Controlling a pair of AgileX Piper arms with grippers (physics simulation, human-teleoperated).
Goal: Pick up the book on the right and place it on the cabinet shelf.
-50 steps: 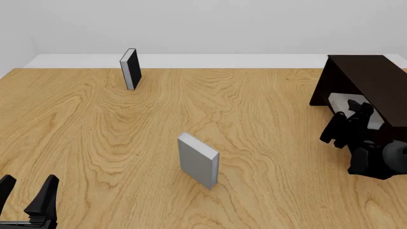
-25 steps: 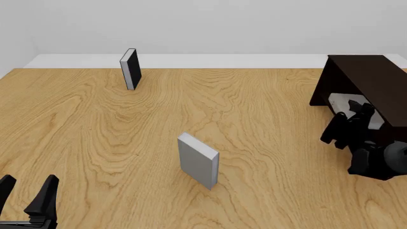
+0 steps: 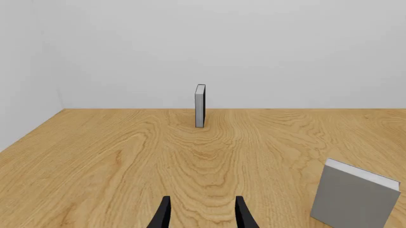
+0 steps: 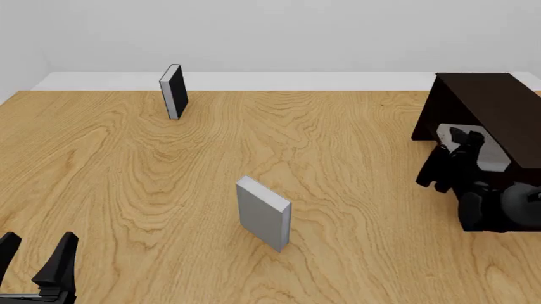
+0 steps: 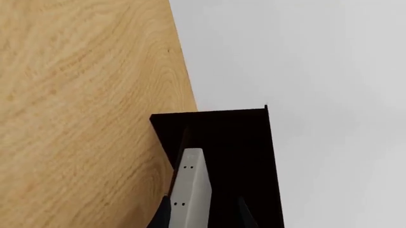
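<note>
The light grey book (image 5: 190, 185) sits inside the recess of the dark brown cabinet (image 5: 244, 142), seen edge-on between my right gripper's fingers. My right gripper (image 5: 203, 211) is open: the gap between its fingers is wider than the book. In the front view the right gripper (image 4: 462, 139) is at the mouth of the cabinet (image 4: 486, 107), and pale parts of the book (image 4: 493, 158) show behind it on the shelf. Most of the book is hidden by the arm. My left gripper (image 4: 35, 248) is open and empty at the near left, and it also shows in the left wrist view (image 3: 203, 211).
A slightly darker grey book (image 4: 263, 214) stands upright mid-table and shows in the left wrist view (image 3: 355, 199). A black-covered book (image 4: 173, 92) stands at the far left, also in the left wrist view (image 3: 199, 105). The cabinet stands at the table's right edge.
My right arm has shifted slightly left and farther along the cabinet's opening. The light grey book stays in the recess. The left arm has not moved.
</note>
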